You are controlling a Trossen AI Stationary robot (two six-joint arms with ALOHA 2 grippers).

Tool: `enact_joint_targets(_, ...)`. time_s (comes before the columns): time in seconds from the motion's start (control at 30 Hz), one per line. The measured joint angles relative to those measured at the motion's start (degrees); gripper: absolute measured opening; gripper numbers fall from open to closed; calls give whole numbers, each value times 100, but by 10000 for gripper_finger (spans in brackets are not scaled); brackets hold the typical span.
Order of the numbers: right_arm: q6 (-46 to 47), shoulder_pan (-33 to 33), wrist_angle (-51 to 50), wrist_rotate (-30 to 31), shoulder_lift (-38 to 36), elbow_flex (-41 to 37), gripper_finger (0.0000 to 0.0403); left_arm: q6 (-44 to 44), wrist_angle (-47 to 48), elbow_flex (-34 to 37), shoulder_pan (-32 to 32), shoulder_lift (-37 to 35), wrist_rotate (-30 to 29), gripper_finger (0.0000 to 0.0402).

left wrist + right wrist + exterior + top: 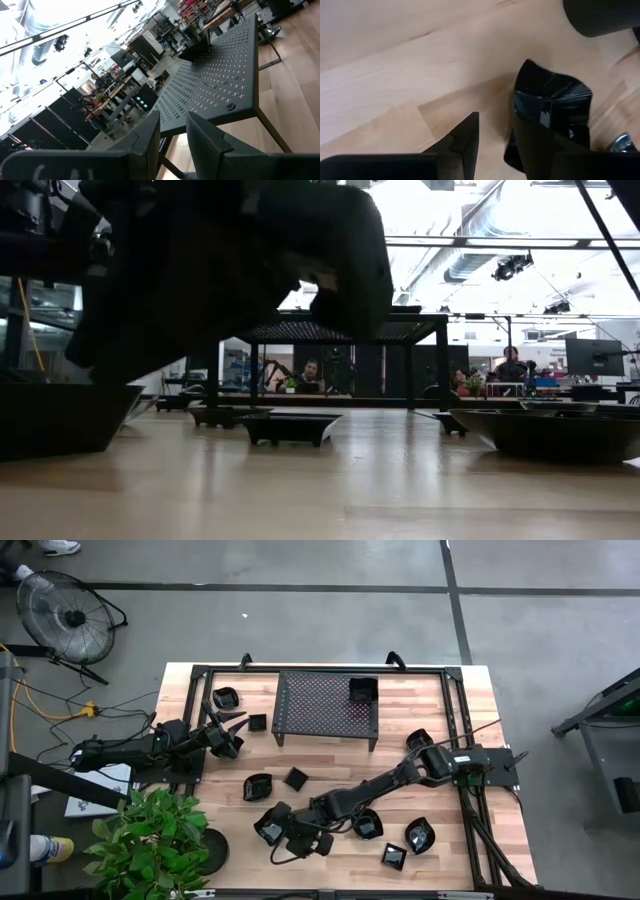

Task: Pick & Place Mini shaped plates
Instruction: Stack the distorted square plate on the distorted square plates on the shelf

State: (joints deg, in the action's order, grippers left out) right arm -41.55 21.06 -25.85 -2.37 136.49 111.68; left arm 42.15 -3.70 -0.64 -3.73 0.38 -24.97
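Note:
Several glossy black mini plates lie scattered on the wooden table. One square plate [363, 690] sits on the mesh rack [320, 710], and others [258, 786] [420, 835] are on the boards. My right gripper [280, 826] reaches to the front left and hangs low over a wavy-edged plate [266, 833]. In the right wrist view that plate [555, 100] lies against one finger [535, 150], bare wood shows in the gap, and the gripper [495, 145] is open. My left gripper [231, 742] waits by the rack's left end, open [172, 145] and holding nothing.
A potted plant [150, 835] stands at the table's front left corner. A black frame [455, 690] runs along the table's back and sides. In the low view my right arm's dark bulk [230, 270] hangs over a plate [60, 420]. People sit in the room behind.

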Motion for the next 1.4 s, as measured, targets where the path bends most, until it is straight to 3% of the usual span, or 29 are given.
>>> enact_joint_targets(0.33,-93,-44,180,80,46,-2,185,-1,-1,0,0,0,0,92)
enact_joint_targets(0.5,-94,-127,435,110,213,-1,194,-2,-2,0,-2,0,0,92)
enact_joint_targets(1.4,126,-151,386,417,233,0,105,-2,-1,0,0,2,-2,92)
